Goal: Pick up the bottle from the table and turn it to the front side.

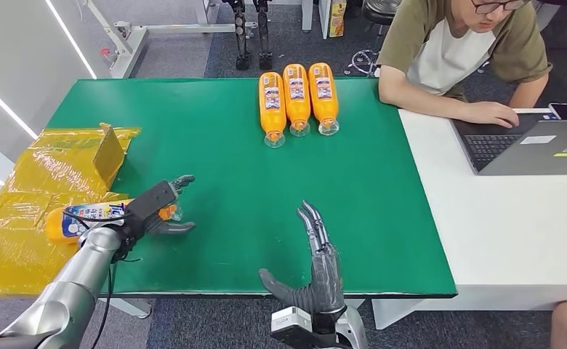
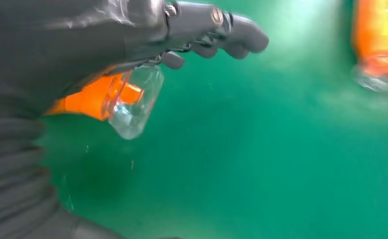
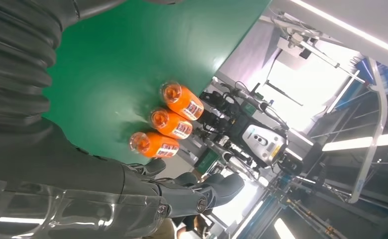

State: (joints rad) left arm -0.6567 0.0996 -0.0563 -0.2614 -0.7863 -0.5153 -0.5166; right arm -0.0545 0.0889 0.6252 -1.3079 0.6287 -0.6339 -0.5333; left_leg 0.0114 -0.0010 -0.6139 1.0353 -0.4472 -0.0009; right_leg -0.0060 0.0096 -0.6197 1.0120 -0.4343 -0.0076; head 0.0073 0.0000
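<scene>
Your left hand (image 1: 157, 212) clasps the orange bottle (image 1: 84, 219); label lettering illegible, base clear of the fingers; your right hand (image 1: 317, 273) hovers, fingers extended, holding nothing.

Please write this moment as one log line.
left hand: grips bottle | right hand: open, above mat | three bottles: far side

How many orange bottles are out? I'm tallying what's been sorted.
4. Three lie side by side at the table's far edge. The fourth bottle lies under the left hand.
</scene>
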